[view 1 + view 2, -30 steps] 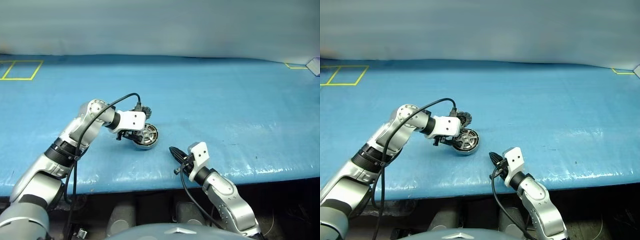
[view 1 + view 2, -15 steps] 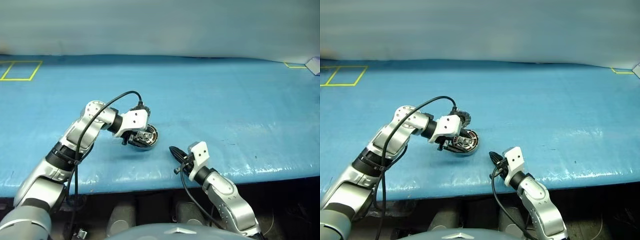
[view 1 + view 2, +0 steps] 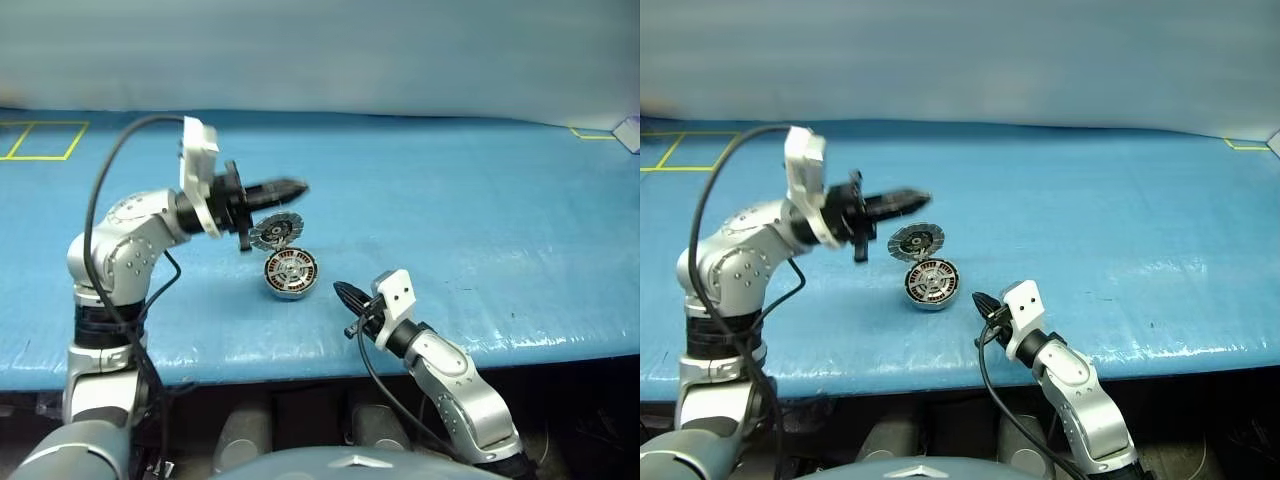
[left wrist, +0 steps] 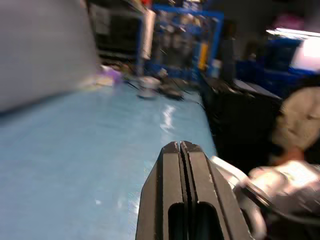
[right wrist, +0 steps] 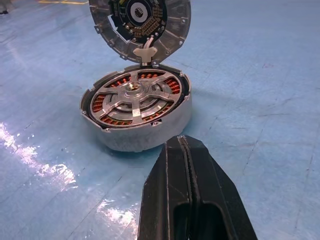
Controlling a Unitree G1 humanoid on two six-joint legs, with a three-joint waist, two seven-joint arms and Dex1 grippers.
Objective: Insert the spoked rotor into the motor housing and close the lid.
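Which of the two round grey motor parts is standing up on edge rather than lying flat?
The lid, the toothed disc, stands upright behind the motor housing, which lies flat on the blue table showing copper windings.

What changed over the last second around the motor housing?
The left gripper left the motor housing, rose above it and shut empty. The lid stands open, the spoked rotor seated inside. The right gripper stayed shut beside the housing.

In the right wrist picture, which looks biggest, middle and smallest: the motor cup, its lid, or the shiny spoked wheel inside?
1. Motor housing, biggest.
2. Lid, standing open behind; it is farther off and cut off by the picture's edge, so unsure.
3. Spoked rotor, smallest, inside the housing.
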